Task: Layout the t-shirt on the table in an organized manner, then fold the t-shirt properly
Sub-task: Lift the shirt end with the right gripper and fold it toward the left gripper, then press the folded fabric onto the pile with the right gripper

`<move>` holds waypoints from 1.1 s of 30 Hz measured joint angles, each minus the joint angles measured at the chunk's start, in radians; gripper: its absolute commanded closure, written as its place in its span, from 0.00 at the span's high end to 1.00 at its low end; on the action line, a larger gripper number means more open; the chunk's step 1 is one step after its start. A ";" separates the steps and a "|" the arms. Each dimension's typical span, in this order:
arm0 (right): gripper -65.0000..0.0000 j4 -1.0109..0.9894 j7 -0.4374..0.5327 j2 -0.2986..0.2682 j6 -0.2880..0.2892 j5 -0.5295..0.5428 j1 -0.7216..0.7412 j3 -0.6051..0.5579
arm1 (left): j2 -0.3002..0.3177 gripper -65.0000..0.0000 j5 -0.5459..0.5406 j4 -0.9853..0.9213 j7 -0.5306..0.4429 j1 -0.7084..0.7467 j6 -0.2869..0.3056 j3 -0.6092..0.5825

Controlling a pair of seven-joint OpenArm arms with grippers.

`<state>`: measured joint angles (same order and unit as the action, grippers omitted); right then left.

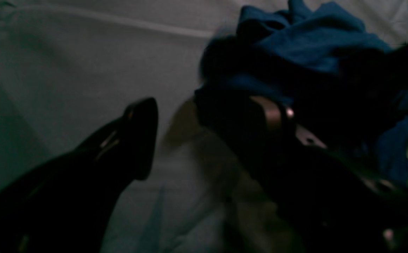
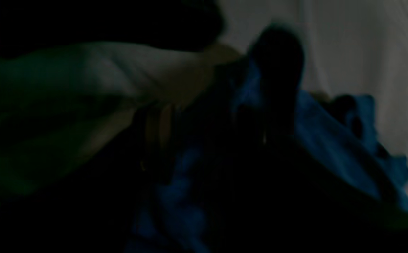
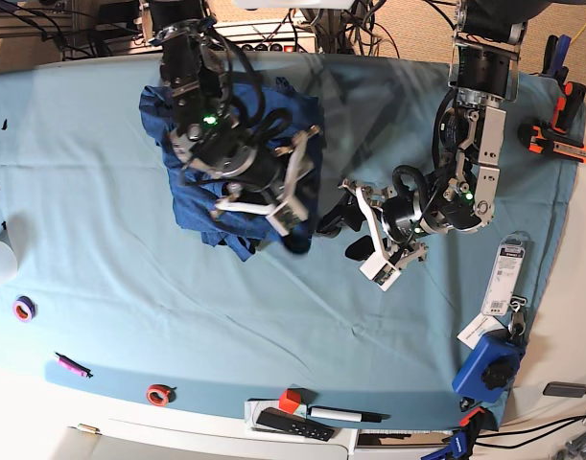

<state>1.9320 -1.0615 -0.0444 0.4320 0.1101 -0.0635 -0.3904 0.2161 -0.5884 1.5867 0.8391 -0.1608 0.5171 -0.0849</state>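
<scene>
Left gripper (image 3: 339, 225): jaws spread wide with bare cloth between them, holding nothing; in the left wrist view one dark finger (image 1: 141, 137) stands clear of the other over the pale cover.
Right gripper (image 3: 291, 230): well above the garment; both its own view and the base view are too dark or crowded to tell how far its jaws stand apart, or whether any fabric is caught.
T-shirt (image 3: 192, 196): dark blue, bunched in a wrinkled heap under and around the right gripper, just beside the left gripper on the side facing the right arm; seen as blue folds (image 1: 316, 42) in the left wrist view and (image 2: 334, 140) in the right wrist view.
Surface (image 3: 101, 249): covered in light teal cloth, white edge showing along the near side; the heap lies on its far half.
Tape ring (image 3: 23, 309): purple, well away from both grippers, near the surface edge.
Pink marker (image 3: 70, 364): also far from the grippers.
Red ring (image 3: 158, 394): on the near border.
Black remote (image 3: 293, 424): at the near edge, a pen (image 3: 345, 415) just beside it.
Tags (image 3: 504, 276): white cards beyond the left arm; print too small to read.
</scene>
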 measured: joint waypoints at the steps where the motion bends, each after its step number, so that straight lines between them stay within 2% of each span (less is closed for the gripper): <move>1: 0.43 0.000 0.000 0.000 0.001 0.000 0.000 -0.015 | 0.000 0.56 0.000 0.000 0.000 0.000 0.000 0.000; 3: 0.43 0.000 0.000 0.000 0.003 -0.009 0.000 -0.039 | 0.000 0.56 0.000 0.000 0.000 0.000 0.000 0.000; 5: 0.43 0.005 -0.002 0.001 0.001 -0.109 0.000 -0.047 | 0.000 0.56 0.003 0.000 0.000 0.000 0.000 0.000; 7: 0.43 0.043 -0.016 -0.001 -0.072 -0.237 -0.002 -0.039 | 0.000 0.56 0.021 0.000 0.000 0.000 0.000 0.000; 9: 0.43 0.120 -0.013 -0.002 -0.130 -0.293 0.001 -0.018 | 0.000 0.56 0.030 0.000 0.002 0.000 0.000 0.000; 13: 0.43 0.293 -0.039 0.000 -0.182 -0.280 -0.001 0.051 | 0.001 0.56 0.039 0.000 0.003 0.000 0.000 0.000; 15: 0.43 0.349 -0.042 0.003 -0.192 -0.282 -0.036 0.100 | 0.000 0.56 0.039 0.000 0.003 0.000 0.000 0.000; 18: 0.44 0.366 -0.110 0.003 -0.195 -0.261 -0.122 0.190 | 0.001 0.56 0.039 0.000 0.003 0.001 0.000 0.000; 21: 0.53 0.366 -0.134 0.003 -0.178 -0.171 -0.191 0.293 | 0.001 0.56 0.038 0.000 0.002 0.000 0.000 0.000; 29: 0.53 0.365 -0.134 0.003 -0.049 -0.023 -0.333 0.514 | 0.000 0.56 0.038 0.000 -0.001 0.000 0.000 0.000; 33: 0.53 0.349 -0.081 0.004 -0.019 0.001 -0.375 0.558 | 0.000 0.56 0.038 0.000 -0.001 0.000 0.000 0.000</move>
<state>2.2814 -1.1423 -0.0406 0.4133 0.1108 -0.4381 0.1677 0.2165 -0.5507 1.5864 0.8379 -0.1608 0.5171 -0.0849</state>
